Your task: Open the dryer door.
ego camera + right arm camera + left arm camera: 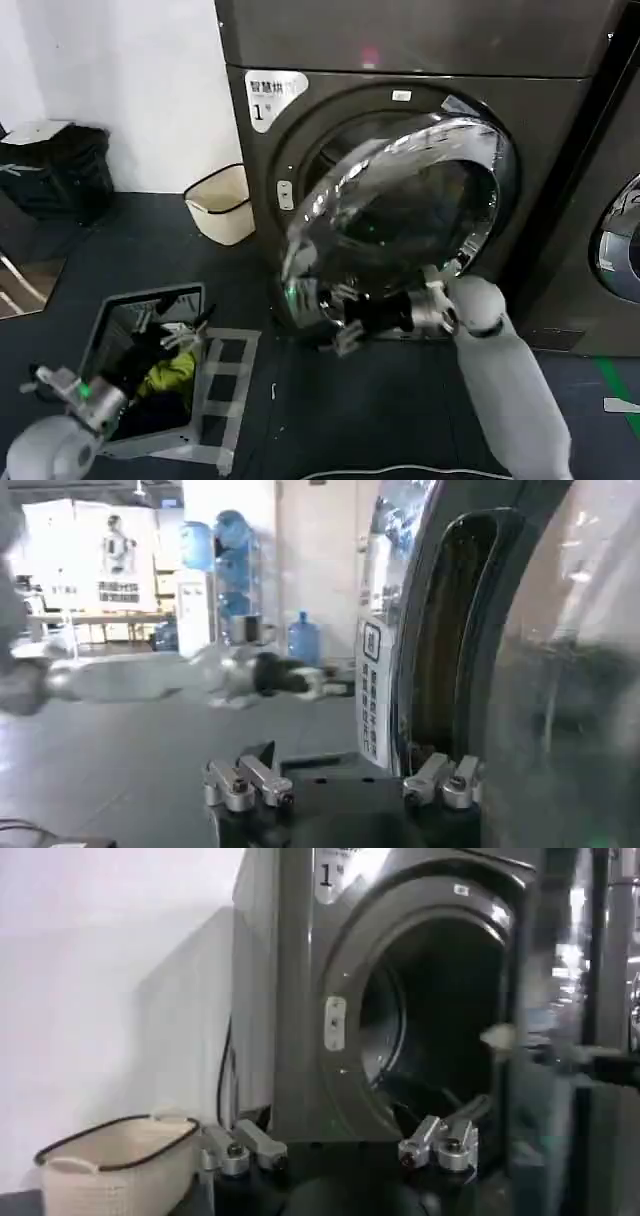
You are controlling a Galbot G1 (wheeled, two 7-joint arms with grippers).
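dryer door (410,210): swung partly open, frame centre
right gripper (335,315): at door's lower-left rim, grip unclear
left gripper (185,335): lower left, spread wide

Two machines stand side by side: one dryer (420,60) with the "1" sticker (270,97), directly behind the right claw (335,320), and one neighbouring machine (600,200) to that claw's right. Each carries one round door, so two doors: the dryer door (400,215) just above the right claw and the neighbour's door (618,240) off to its right. Two claws count up: right, and left claw (185,335). One cream basket (222,203) sits beyond the left claw, one open bin (145,365) just beneath it.
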